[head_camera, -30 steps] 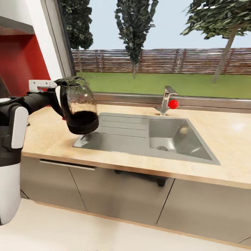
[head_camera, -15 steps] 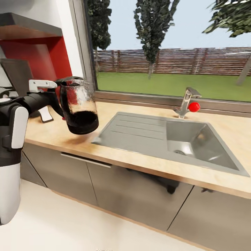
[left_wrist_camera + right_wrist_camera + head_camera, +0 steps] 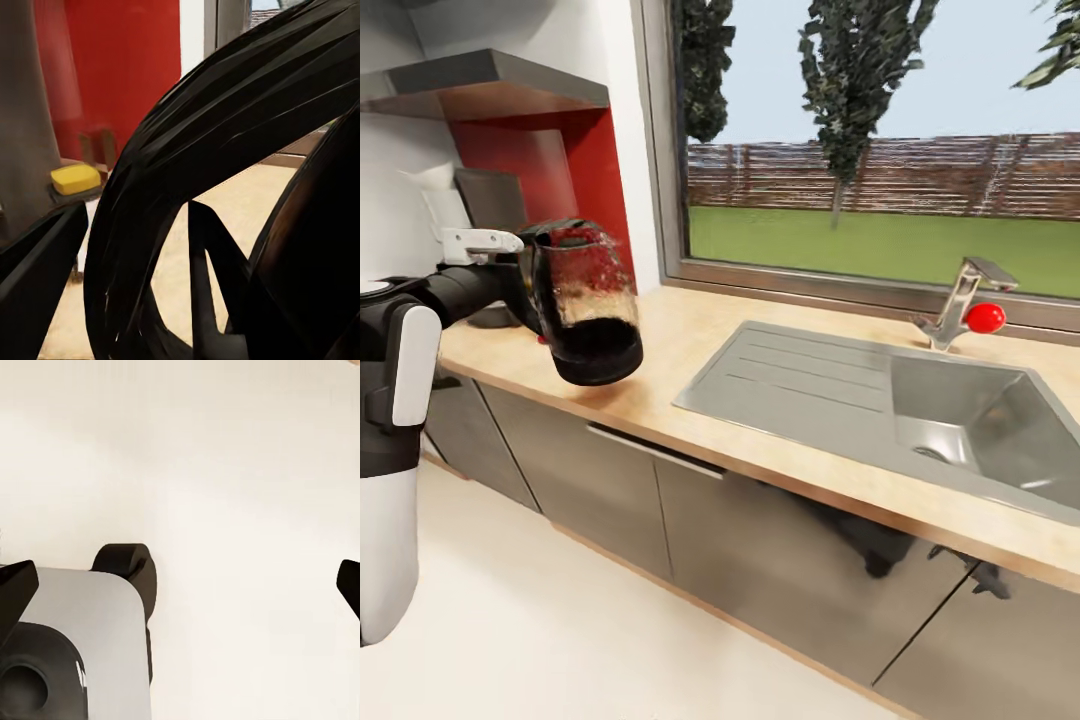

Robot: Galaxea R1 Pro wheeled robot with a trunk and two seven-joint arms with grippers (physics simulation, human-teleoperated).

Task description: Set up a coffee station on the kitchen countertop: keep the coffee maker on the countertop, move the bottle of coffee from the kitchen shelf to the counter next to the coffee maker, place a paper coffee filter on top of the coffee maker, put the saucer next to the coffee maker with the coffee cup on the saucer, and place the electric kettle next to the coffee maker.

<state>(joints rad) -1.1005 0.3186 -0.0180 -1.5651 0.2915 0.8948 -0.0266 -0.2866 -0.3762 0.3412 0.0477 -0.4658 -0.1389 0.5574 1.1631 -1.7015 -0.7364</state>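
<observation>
Left gripper (image 3: 532, 285) is clamped on the black handle of a rounded glass kettle (image 3: 588, 305), held above the wood-grain countertop (image 3: 690, 350) at 9 o'clock of the steel sink (image 3: 840, 385). Right gripper fingers (image 3: 15, 592) are spread apart.

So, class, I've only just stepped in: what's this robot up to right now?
The robot's left arm is carrying a glass jug with dark liquid in its lower part, tilted and held off the wooden countertop. It stands in front of the kitchen counter, with the steel sink and its tap off to the right under the window. In the right wrist view, the right fingers are spread apart over bare floor, holding nothing.
</observation>
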